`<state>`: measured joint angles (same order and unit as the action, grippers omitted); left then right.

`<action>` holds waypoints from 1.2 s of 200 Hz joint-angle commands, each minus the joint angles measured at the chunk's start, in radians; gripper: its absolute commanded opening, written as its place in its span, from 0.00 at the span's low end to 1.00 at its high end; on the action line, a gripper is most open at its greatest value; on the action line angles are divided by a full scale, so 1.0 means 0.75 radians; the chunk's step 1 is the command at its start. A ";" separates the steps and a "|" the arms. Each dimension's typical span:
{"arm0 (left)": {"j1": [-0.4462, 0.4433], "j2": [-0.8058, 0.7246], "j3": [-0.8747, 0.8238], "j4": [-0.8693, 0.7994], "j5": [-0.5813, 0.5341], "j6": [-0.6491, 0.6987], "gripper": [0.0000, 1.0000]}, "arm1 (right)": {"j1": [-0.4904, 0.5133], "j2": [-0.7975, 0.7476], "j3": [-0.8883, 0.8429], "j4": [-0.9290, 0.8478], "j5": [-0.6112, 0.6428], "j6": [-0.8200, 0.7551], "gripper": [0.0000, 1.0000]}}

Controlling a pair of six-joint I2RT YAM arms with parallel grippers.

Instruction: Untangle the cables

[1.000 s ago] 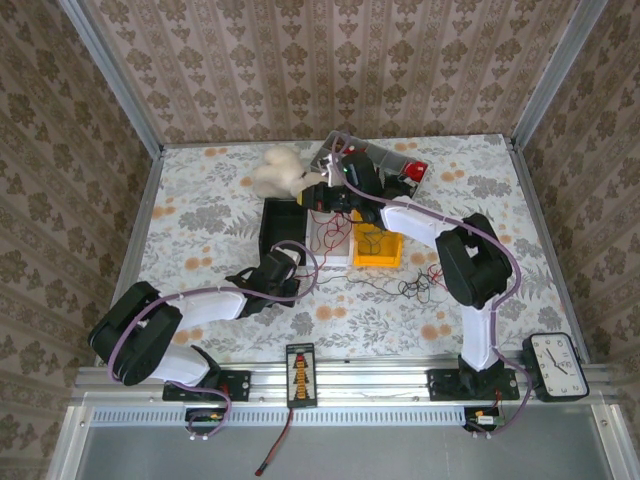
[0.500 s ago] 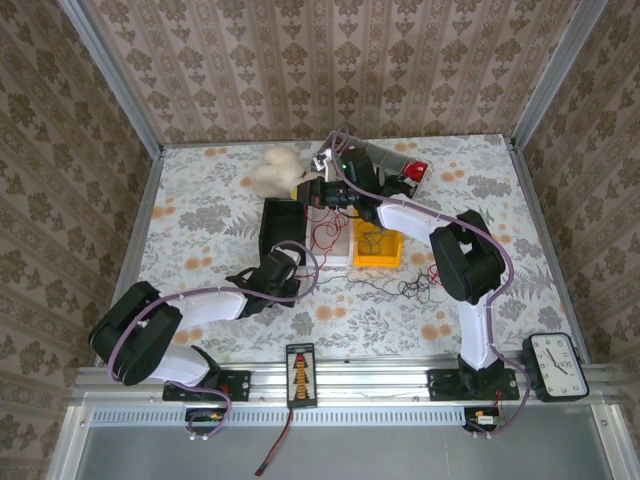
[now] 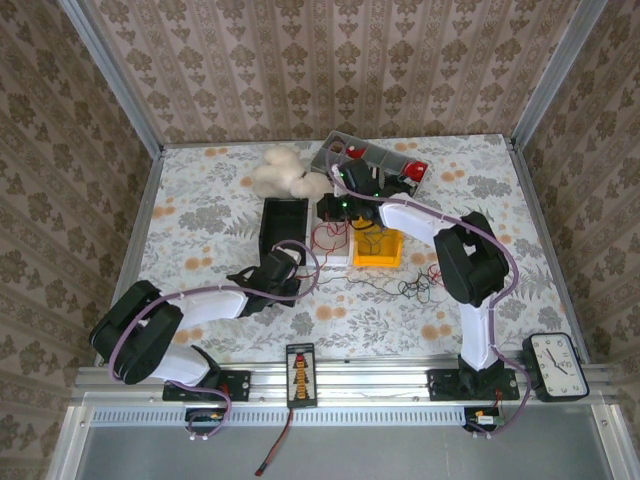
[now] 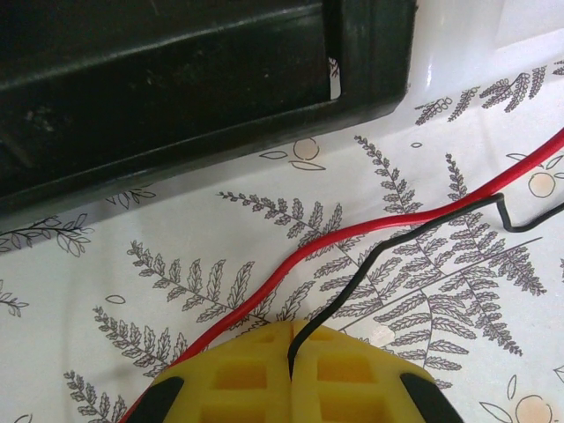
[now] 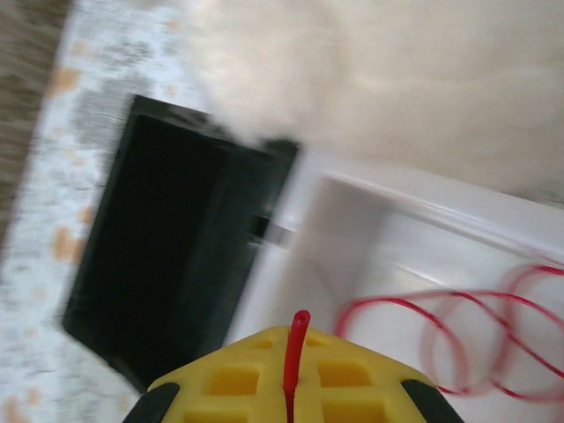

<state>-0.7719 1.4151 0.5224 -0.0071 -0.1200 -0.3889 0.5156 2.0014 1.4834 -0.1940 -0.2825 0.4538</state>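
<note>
Right pincer: swung back toward 5 o'clock, clamped on red cable, seemingly drawing it loose.
Left pincer: clamped on black cable.

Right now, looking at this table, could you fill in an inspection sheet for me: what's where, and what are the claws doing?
Surface: floral tablecloth, lying flat.
Job's things: black cable and red cable run across the cloth; loose tangle by the right arm; red loops in the white bin.
Clutter: black bin, yellow bin, grey tray, plush toy, clock.
Grippers: left gripper shut on the black cable; right gripper shut on the red cable's end.
Cables: purplish-grey arm cables along both arms.
Surroundings: patterned walls.
</note>
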 commanded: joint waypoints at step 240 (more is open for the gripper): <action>-0.044 0.078 0.043 -0.058 -0.013 0.056 0.00 | 0.151 0.106 0.304 -0.465 0.515 -0.296 0.29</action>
<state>-0.7872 1.4273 0.5396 -0.0227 -0.1379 -0.3790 0.6292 2.1925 1.7199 -0.5755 0.0765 0.2173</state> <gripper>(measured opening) 0.049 0.217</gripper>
